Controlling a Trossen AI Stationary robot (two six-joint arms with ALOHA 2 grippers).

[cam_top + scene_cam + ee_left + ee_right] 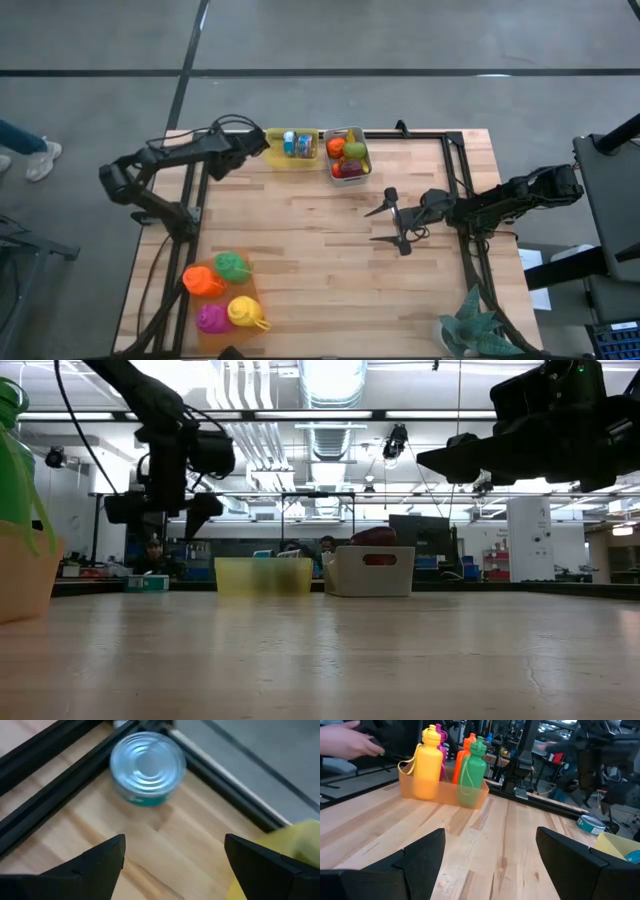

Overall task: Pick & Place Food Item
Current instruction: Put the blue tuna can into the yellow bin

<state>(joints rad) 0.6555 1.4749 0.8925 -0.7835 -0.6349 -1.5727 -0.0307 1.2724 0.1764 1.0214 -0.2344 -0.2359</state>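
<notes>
The food item I take to be mine is the tin can (147,769), a squat round tin with a ribbed silver lid and a teal band, standing upright on the bench (330,250) in the far corner on my left side, tucked just inside the black frame rails (55,790) and beside the yellow bin (292,148). I judge it rigid and fairly dense for its bulk, so it should not crush, but its smooth metal wall looks slippery and the lid offers nothing to catch. I would take it across the side wall, fingers on opposite sides around the middle of the band, low enough that it cannot tip out. The rails close by leave little room for a finger on that side, so the approach needs care. My left hand (172,862) hovers above and just short of the tin, its fingers spread wide, wider than the tin looks, holding nothing and touching nothing. My right hand (392,222) waits over the right-middle of the bench, also spread wide and empty, well apart from the white bin of food (347,155) and the bottles (222,292).
</notes>
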